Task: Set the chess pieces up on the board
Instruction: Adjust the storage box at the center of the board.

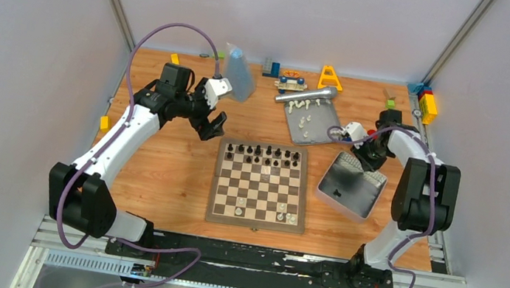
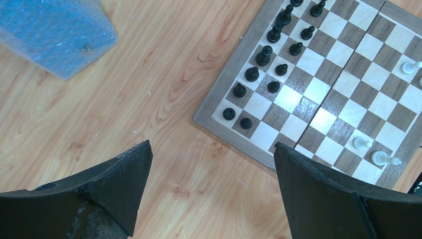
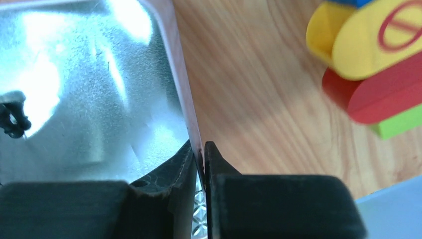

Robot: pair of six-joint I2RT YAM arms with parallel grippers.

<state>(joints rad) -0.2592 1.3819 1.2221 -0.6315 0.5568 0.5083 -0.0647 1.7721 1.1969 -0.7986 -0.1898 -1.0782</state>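
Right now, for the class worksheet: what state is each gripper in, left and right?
Left gripper: open, holding nothing.
Right gripper: shut on the wall of the grey tray.

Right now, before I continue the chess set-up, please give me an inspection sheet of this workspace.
Surface: light wooden table.
Job's things: square brown-and-cream wooden chessboard central; black chess pieces on its far two rows, few white chess pieces near edge; more white ones on flat grey tray; one black in deep grey metal tray.
Clutter: blue bubble-wrap bag, silver microphone, coloured toy blocks.
Fingers: left fingers open above table; right fingers pinch deep tray's wall.
Cables: purple cables loop over both arms.
Surroundings: grey walls.
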